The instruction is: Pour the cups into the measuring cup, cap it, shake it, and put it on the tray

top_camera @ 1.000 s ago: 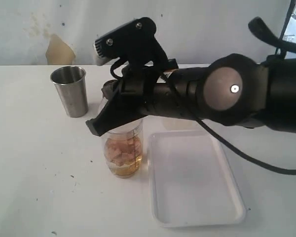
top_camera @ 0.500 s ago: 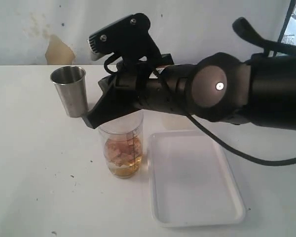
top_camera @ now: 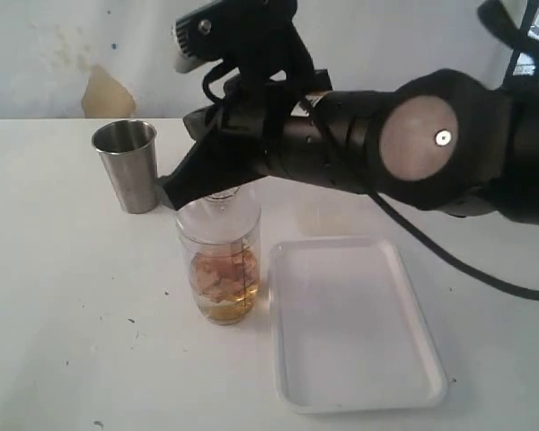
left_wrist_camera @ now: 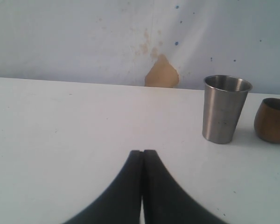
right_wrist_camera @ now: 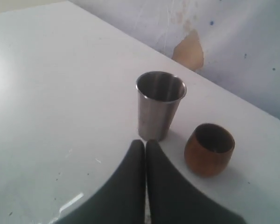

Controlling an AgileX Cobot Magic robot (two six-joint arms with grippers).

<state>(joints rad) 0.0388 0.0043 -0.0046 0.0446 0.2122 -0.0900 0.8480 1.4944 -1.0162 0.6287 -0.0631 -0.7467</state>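
White table (top_camera: 72, 314), stained wall behind. Tray (top_camera: 428, 375) lies below and to the right of the right gripper (top_camera: 169, 194) — jaws pressed together, empty. Measuring cup (top_camera: 221, 269) stands upright just under it, cap (top_camera: 217, 209) apparently on; left gripper (left_wrist_camera: 142, 155) also closed, empty — right arm judged nearer for the grasp

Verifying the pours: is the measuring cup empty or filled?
Partly filled: the measuring cup holds amber liquid with pale chunks in its lower half.

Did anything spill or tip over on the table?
No spill shows. The shiny steel tumbler and the tall clear measuring cup stand upright. The only odd things are tiny dark specks on the white table and a tan patch where wall paint has chipped.
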